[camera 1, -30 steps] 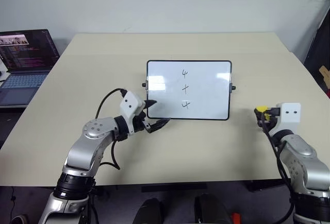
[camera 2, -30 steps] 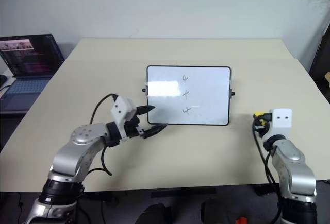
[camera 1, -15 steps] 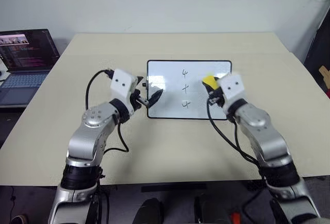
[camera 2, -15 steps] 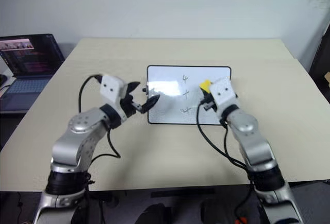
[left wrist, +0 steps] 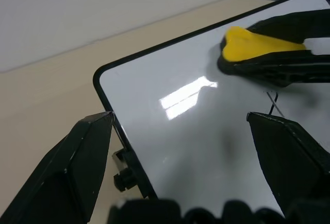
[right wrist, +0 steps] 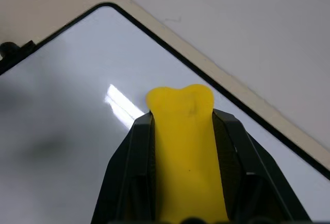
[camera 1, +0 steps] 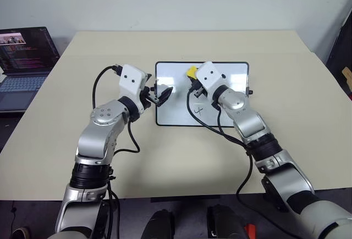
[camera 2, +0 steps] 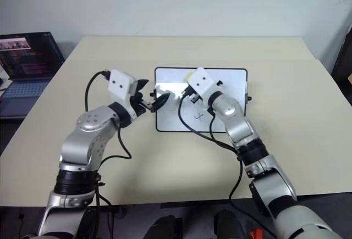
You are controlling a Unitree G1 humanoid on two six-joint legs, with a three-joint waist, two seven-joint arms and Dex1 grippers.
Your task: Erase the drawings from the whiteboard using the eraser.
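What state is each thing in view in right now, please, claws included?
Whiteboard: propped up on the table, one "4" scribble and part of a cross visible.
Eraser: pinched in the right claw, over the board.
Left claw: open, astride the board's left edge.
Laptop: open, screen lit.

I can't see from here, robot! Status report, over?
Right gripper shut on eraser, over whiteboard. Left gripper open at board's left edge. Two drawings visible. Nothing in the way.

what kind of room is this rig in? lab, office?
Probably an office or small lab: a plain beige table against a bare white wall, an open laptop showing code on a side surface, and a small whiteboard propped up as the workpiece.
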